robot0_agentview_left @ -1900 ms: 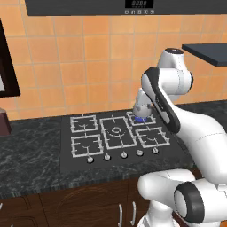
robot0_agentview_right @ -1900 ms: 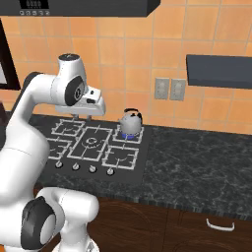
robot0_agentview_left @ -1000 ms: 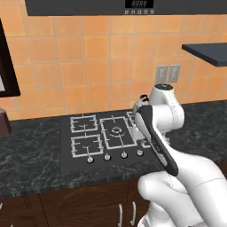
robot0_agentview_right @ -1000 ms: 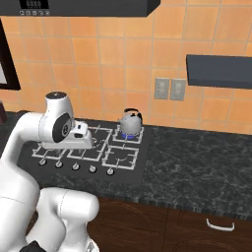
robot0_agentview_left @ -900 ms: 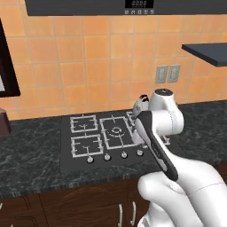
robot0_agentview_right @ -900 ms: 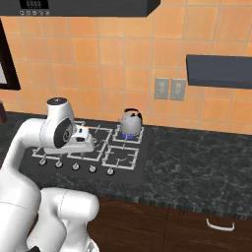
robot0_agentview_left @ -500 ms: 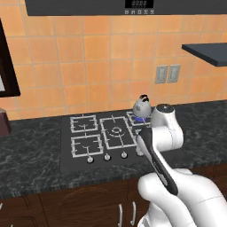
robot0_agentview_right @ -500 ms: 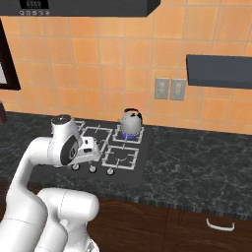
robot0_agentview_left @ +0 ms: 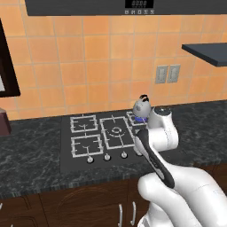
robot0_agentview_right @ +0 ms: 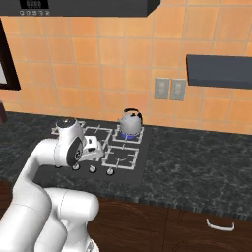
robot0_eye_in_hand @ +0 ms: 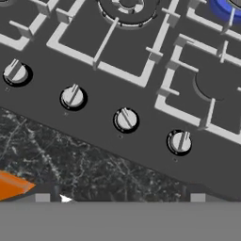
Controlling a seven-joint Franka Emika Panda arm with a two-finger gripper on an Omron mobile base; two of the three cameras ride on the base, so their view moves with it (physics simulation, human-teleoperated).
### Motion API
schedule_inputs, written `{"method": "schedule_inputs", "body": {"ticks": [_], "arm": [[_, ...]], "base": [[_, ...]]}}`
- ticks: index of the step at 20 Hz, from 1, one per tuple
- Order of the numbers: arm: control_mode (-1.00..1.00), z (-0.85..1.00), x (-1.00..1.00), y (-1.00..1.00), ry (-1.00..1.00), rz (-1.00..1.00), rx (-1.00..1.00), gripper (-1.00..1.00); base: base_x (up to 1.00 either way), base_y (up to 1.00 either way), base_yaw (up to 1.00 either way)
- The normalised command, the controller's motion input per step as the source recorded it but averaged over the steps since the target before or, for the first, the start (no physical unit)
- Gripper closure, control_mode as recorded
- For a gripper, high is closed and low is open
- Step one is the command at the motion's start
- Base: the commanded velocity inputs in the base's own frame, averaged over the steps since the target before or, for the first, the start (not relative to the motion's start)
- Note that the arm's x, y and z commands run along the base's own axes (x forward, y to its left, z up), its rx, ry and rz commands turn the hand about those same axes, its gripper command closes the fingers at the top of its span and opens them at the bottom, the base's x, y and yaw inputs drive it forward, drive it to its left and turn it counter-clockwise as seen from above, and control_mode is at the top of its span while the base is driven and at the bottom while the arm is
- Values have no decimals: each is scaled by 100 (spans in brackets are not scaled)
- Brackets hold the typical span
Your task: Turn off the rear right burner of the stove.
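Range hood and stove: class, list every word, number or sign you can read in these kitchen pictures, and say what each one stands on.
Range hood display: light digits or symbols on a dark panel, too small and blurred to read.
Stove: a tiny mark sits under each knob, too small to read.
Nothing else carries writing; none can be quoted.

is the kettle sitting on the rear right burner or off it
Touching. In the right base view the kettle sits directly on the rear right burner, its base meeting the grate with blue glow showing just beneath; the left base view agrees.
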Motion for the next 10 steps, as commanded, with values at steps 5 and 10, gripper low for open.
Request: {"method": "schedule_inputs", "body": {"ticks": [5, 10], "arm": [[-100, -22, 11, 10, 0, 0, 0, -100], [-100, -46, 0, 18, 0, 1, -3, -100]], "base": [[0, 0, 0], [0, 0, 0]]}}
